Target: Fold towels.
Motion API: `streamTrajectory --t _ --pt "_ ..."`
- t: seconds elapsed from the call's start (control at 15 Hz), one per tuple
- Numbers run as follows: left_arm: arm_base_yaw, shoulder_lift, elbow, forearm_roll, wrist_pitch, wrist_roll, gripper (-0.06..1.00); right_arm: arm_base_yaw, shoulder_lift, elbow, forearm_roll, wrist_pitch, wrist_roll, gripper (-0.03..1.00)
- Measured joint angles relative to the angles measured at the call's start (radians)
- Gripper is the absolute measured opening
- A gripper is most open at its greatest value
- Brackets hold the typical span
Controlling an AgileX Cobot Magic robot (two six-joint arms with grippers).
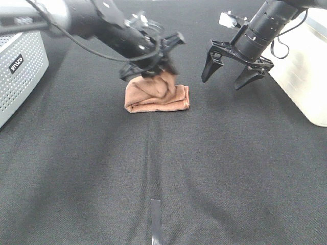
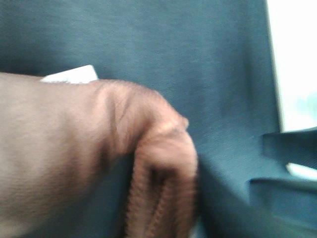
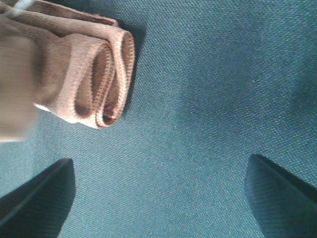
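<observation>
While folded towel (image 1: 156, 98) sits under left hand (image 1: 153, 70), grip unclear; right hand (image 1: 223, 81) wide open.

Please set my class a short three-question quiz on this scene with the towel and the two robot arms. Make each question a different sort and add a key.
1. True or false: the right claw grips the brown towel.
2. What does the towel lie on? A) a dark cloth-covered table B) a white tray C) a wooden shelf
3. Fill the gap: the claw at the top of the bunched towel is the ____ claw.

Key
1. False: it hangs open and empty, off to one side of the towel.
2. A
3. Left: the left claw sits over the towel's raised top.
</observation>
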Motion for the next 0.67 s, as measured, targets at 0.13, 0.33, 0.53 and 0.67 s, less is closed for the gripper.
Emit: streamTrajectory --t 0.13,0.33,0.53,0.67 --pt "-0.005 0.001 0.000 -0.045 -0.053 -0.004 0.73 0.000 0.000 0.000 0.003 0.000 0.001 0.87" --pt "0.009 -0.003 0.000 -0.079 -0.074 0.002 0.76 0.000 0.000 0.000 0.038 0.000 0.001 0.87" --pt "0.082 -0.061 0.000 -0.032 -0.071 0.084 0.76 0.000 0.000 0.000 0.171 0.005 -0.027 0.87" --pt "0.155 -0.108 0.000 0.013 -0.060 0.120 0.76 0.003 0.000 0.000 0.392 0.004 -0.143 0.87"
